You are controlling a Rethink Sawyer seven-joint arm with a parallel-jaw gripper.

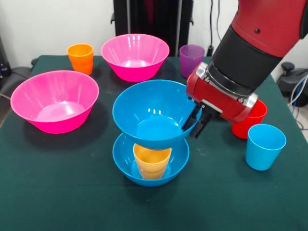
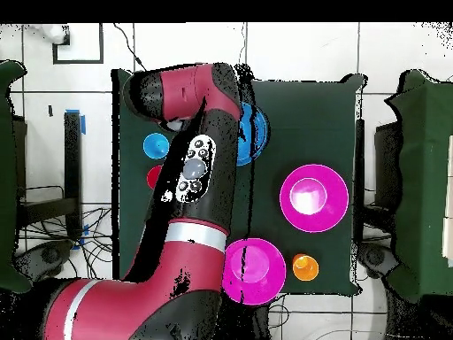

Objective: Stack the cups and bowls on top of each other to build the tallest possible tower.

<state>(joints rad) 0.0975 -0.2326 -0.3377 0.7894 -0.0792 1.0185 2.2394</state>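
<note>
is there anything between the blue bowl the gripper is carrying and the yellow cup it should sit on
Nothing visible is. The upper blue bowl, gripped at its rim by the gripper, hangs right above the yellow cup, which stands in the lower blue bowl. No other thing lies between them.

Dark green cloth-covered table (image 1: 57, 192) fills most of front view; cloth looks smooth, matte. White wall (image 1: 48, 24) behind it. Black upright panel (image 1: 144, 17) stands against wall at table's far edge. Thin dark cables (image 1: 211, 21) hang down wall beside it. Black office chair base (image 1: 291, 72) sits off table's right side. From overhead, white tiled floor (image 2: 301, 53) surrounds table, dark grout lines visible. Blue tape strip (image 2: 81, 122) lies on floor.
</note>
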